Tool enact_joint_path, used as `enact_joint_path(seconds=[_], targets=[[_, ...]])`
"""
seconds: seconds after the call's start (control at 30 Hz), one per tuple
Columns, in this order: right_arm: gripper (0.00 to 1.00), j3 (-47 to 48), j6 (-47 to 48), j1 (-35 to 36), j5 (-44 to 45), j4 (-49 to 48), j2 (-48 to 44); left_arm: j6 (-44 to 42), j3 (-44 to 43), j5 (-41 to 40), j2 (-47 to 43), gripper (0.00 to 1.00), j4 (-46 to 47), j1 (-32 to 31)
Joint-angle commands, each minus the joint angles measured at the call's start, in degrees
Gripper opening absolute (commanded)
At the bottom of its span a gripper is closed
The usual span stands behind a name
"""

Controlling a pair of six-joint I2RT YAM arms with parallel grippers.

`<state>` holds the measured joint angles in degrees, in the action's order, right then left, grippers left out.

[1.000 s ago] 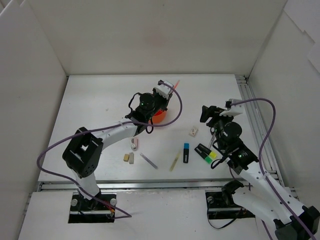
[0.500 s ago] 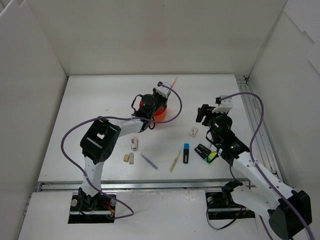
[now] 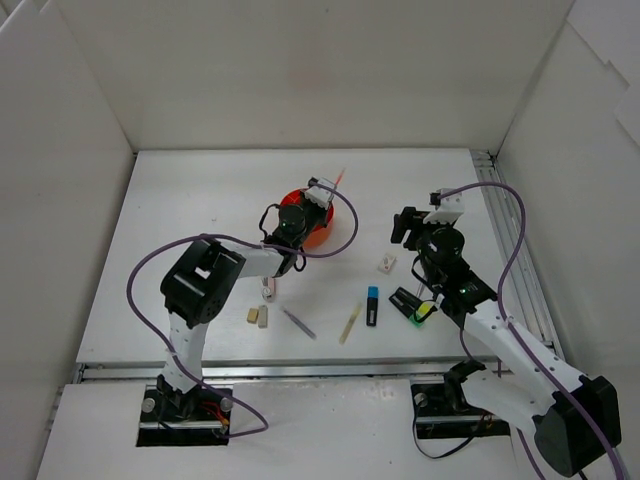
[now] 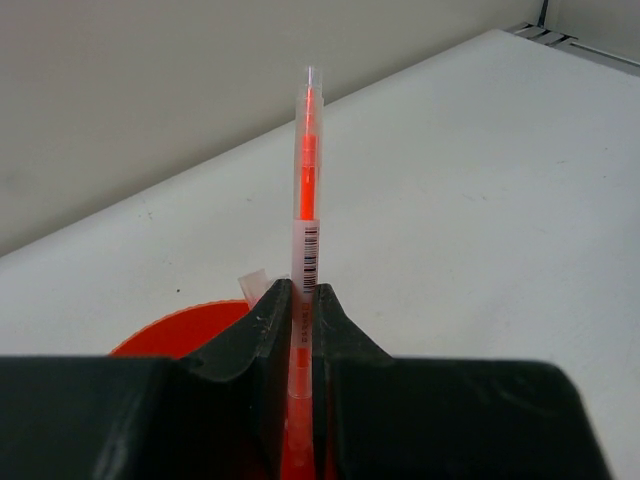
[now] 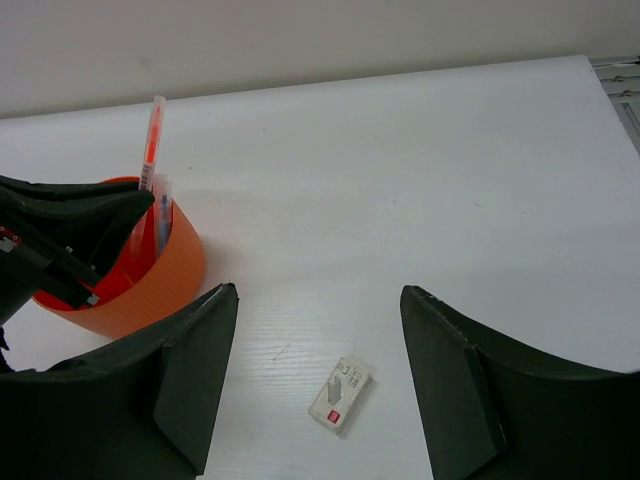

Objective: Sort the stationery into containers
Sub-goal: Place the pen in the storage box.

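My left gripper (image 3: pixel 318 193) is shut on an orange pen (image 4: pixel 304 180) and holds it partly inside the round orange organiser (image 3: pixel 305 228). The pen's lower end reaches below the fingers, inside the organiser (image 4: pixel 170 330). My right gripper (image 5: pixel 318 385) is open and empty above a small white piece (image 5: pixel 340 392), which lies on the table between the fingers. In the right wrist view the organiser (image 5: pixel 150 275) is at the left, with the orange pen (image 5: pixel 162 215) reaching into it. The white piece also shows in the top view (image 3: pixel 386 264).
In the top view a blue-ended highlighter (image 3: pixel 372 304), a yellow pencil (image 3: pixel 349 323), a thin blue pen (image 3: pixel 297 322), two tan erasers (image 3: pixel 258 316) and a pink-white piece (image 3: pixel 268 289) lie toward the front. Green and yellow highlighters (image 3: pixel 416 305) lie under my right arm. White walls surround the table.
My left gripper has carried the orange pen down and left, into the organiser. My right gripper has moved down a little over the small white piece.
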<state>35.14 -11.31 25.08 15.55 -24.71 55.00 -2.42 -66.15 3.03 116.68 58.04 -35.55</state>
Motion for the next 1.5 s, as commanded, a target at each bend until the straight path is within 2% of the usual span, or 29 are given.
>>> enact_joint_path(seconds=[0.0, 0.13, 0.2, 0.27, 0.53, 0.7, 0.9, 1.07, 1.17, 1.2, 1.23, 1.27, 1.3, 1.47], targets=[[0.63, 2.3, 0.1, -0.5, -0.5, -5.3, -0.2, 1.3, 0.2, -0.7, -3.5, 0.00, 7.4, 0.4], [0.65, 2.6, 0.0, -0.4, -0.8, -5.3, 0.3, 3.7, 1.2, -1.3, -4.4, 0.00, 6.3, 0.4], [0.65, 2.5, -0.1, -0.6, -0.6, -5.3, 0.8, 5.0, 0.5, -1.6, -4.9, 0.07, 2.5, 0.4], [0.65, 2.7, -0.2, -0.6, -0.5, -5.3, 1.2, 6.1, -1.1, -1.0, -5.2, 0.07, -0.4, 0.4], [0.66, 2.7, -0.5, -0.8, -0.9, -5.3, 1.7, 6.5, 0.7, -1.6, -6.5, 0.10, -1.4, -0.1], [0.66, 2.7, -0.7, -0.7, -1.0, -5.3, 1.8, 6.5, 1.0, -1.9, -7.8, 0.35, -4.3, -1.3], [0.66, 2.2, -0.8, -0.8, -1.2, -5.2, 1.0, 6.5, 0.9, -2.1, -8.8, 0.38, -6.4, -1.3], [0.67, 2.0, -1.1, -0.8, -2.5, -5.0, 0.4, 6.7, 1.6, 0.2, -11.0, 0.53, -7.0, -1.3], [0.74, 3.3, -1.3, -0.7, -4.7, -2.7, 0.5, 6.0, 1.2, 2.6, -13.8, 0.66, -9.2, -1.8], [0.80, 3.8, -1.4, -0.7, -5.1, -1.8, 0.5, 5.5, 0.6, 3.2, -15.2, 0.70, -11.0, -1.8], [0.90, 4.5, -1.5, -0.6, -6.7, -0.9, 0.5, 4.7, 0.3, 3.7, -15.9, 0.80, -12.2, -1.8], [0.96, 4.9, -1.6, -0.8, -7.5, 0.8, 0.5, 4.4, -0.2, 3.8, -16.6, 0.86, -14.9, -1.8], [0.98, 5.2, -1.9, -0.8, -8.7, 1.7, 0.5, 4.2, -1.3, 4.0, -18.0, 0.99, -16.5, -1.8], [0.98, 8.1, -4.9, 0.3, -10.7, 10.9, 2.0, 5.6, -2.1, 5.7, -24.1, 1.00, -27.3, -1.8]])
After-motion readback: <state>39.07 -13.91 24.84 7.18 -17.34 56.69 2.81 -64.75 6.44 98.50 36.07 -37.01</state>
